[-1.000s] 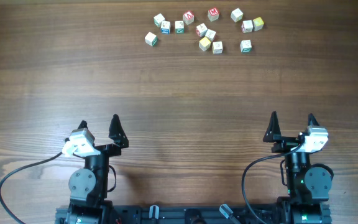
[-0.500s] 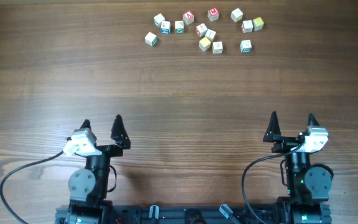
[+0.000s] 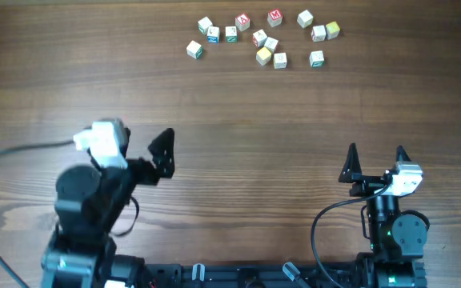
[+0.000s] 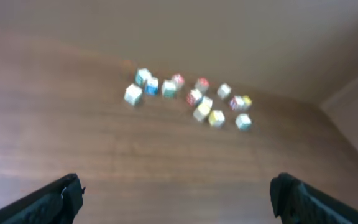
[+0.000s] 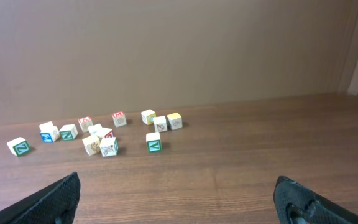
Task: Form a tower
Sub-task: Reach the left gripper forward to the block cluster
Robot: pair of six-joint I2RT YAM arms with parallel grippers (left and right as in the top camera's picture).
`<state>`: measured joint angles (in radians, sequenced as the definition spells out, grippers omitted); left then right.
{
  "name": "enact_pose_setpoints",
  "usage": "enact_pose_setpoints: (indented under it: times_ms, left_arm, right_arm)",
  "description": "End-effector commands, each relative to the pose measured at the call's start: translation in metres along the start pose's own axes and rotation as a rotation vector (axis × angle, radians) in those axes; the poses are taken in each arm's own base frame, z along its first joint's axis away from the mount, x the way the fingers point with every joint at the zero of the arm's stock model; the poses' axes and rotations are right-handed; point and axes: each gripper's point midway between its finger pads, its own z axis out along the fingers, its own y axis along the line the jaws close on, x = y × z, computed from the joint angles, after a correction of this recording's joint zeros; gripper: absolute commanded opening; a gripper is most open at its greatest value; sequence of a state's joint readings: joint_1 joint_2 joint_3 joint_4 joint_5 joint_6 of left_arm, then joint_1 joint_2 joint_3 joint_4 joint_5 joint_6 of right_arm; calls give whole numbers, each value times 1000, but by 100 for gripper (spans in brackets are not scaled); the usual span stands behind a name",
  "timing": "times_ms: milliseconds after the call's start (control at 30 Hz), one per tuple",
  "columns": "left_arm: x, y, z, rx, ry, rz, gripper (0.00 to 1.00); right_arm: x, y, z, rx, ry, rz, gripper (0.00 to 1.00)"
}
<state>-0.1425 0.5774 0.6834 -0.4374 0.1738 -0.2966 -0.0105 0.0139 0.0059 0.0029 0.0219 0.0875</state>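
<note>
No tower is in view. Several small wooden letter cubes [image 3: 262,38] lie singly in a loose cluster at the far middle of the table, all flat on the wood. One yellow-faced cube [image 3: 263,56] sits at the cluster's near edge. The cluster also shows as blurred letter cubes [image 4: 194,102] in the left wrist view and as sharp letter cubes [image 5: 104,134] in the right wrist view. My left gripper [image 3: 138,156] is raised at the near left, open and holding nothing, far short of the cubes. My right gripper [image 3: 374,152] stands open and holds nothing at the near right.
Bare wooden table [image 3: 254,120] stretches between both grippers and the cubes. A black cable [image 3: 22,148] runs off to the left from the left arm. The arm bases sit at the table's near edge.
The left arm has lifted and swung up and forward, its wrist camera now higher. The right arm and the cubes have not moved.
</note>
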Motion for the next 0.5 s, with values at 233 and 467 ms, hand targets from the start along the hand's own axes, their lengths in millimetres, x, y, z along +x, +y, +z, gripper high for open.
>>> enact_pose_setpoints:
  times_ms: [233, 467]
  left_arm:
    - [-7, -29, 2, 57, 270, -58, 100]
    - [0, -32, 28, 68, 335, -64, 100]
  right_arm:
    - [-1, 2, 0, -14, -3, -9, 100]
    - [-1, 2, 0, -14, -3, -8, 100]
